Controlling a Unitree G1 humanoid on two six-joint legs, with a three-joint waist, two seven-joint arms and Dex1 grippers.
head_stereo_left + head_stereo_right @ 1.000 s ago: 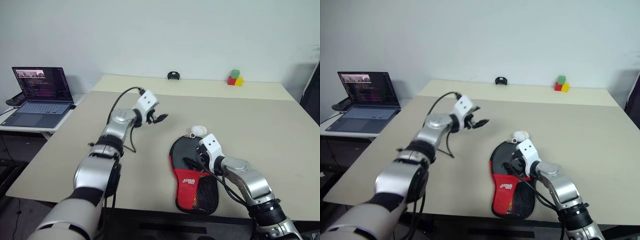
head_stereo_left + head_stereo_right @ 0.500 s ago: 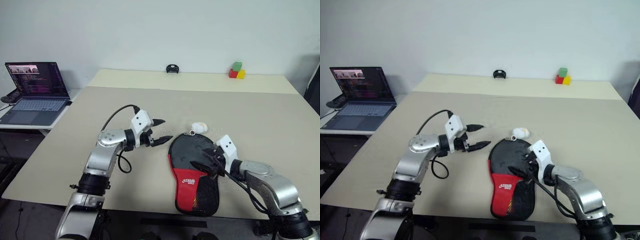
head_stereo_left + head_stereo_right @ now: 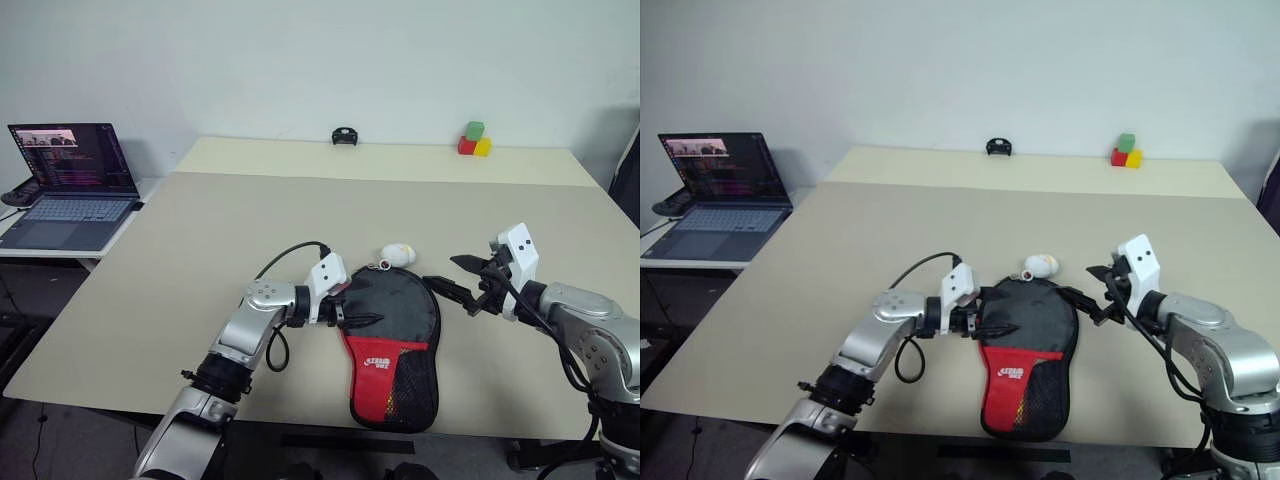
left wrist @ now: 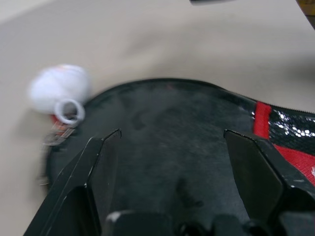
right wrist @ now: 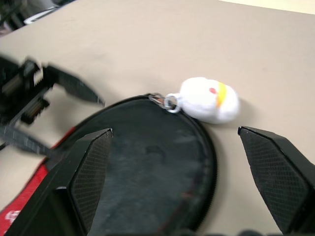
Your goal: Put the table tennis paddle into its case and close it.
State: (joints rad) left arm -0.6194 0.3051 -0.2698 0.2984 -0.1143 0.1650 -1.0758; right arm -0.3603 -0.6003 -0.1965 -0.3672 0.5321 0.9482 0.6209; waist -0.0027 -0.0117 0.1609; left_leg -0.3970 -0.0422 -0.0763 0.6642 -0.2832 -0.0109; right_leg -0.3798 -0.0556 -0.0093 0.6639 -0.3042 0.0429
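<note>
Moved: left claw (image 3: 362,318) swung in over soft black-and-red fabric zip case (image 3: 391,340); right claw (image 3: 462,281) lifted clear.
Claws: both apart, empty.
Handling: floppy, light; pinch the zipped rim.

A broad beige counter (image 3: 200,230) carries a small black rounded object (image 3: 345,136) at the middle of its far edge. Green, red and yellow blocks (image 3: 473,142) cluster near the far right corner. An open laptop (image 3: 68,186) sits on a separate white side table beyond the left edge.
</note>
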